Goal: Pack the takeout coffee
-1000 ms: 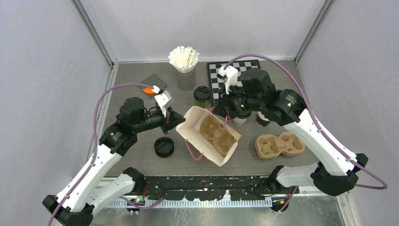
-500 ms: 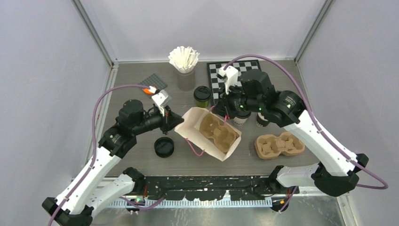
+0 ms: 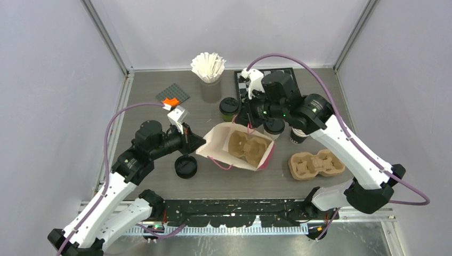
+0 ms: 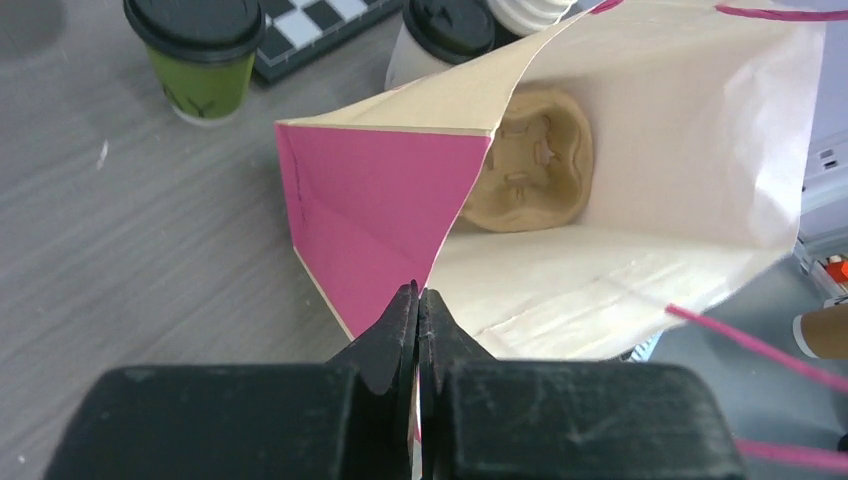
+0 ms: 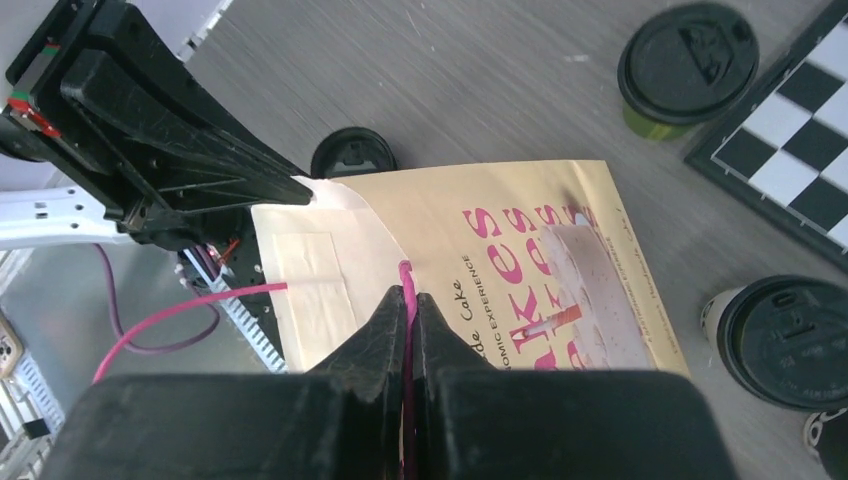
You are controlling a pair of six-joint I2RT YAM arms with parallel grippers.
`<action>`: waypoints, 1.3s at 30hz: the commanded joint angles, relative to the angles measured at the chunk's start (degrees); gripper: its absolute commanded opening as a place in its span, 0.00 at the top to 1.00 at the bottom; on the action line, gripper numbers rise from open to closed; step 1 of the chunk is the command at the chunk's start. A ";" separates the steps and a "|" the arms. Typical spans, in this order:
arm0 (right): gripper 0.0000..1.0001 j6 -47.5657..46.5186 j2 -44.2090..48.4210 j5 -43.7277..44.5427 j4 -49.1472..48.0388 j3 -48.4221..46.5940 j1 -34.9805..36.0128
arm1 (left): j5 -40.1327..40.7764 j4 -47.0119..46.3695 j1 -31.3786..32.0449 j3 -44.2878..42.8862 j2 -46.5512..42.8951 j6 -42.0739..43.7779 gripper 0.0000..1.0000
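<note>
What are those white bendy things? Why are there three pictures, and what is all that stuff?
Those are two robot arms with pinching claws. The big picture looks down from above; the other two come from cameras on each wrist. The left claw pinches a paper bag by its edge, and the right claw pinches its pink handle, holding it open. A cup tray sits inside. On the table stand coffee cups with black lids, like the green cup, plus a second tray, a loose lid and a checkerboard.

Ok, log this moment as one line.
left pincer: shut on paper bag rim | right pincer: shut on pink handle | carrier: inside bag | green coffee cup: on table, unpacked
</note>
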State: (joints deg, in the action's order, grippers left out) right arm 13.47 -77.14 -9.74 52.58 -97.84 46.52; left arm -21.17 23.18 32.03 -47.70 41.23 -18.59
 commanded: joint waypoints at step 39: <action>0.31 25.31 -0.64 32.36 27.91 -18.08 -1.53 | 14.71 23.80 0.12 -19.28 6.92 -24.02 0.69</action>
State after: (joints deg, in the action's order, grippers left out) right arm 34.85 -79.07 21.71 79.13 -116.68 45.19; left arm -9.21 45.65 32.14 -65.52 50.39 -41.67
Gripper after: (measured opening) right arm 0.690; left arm 0.203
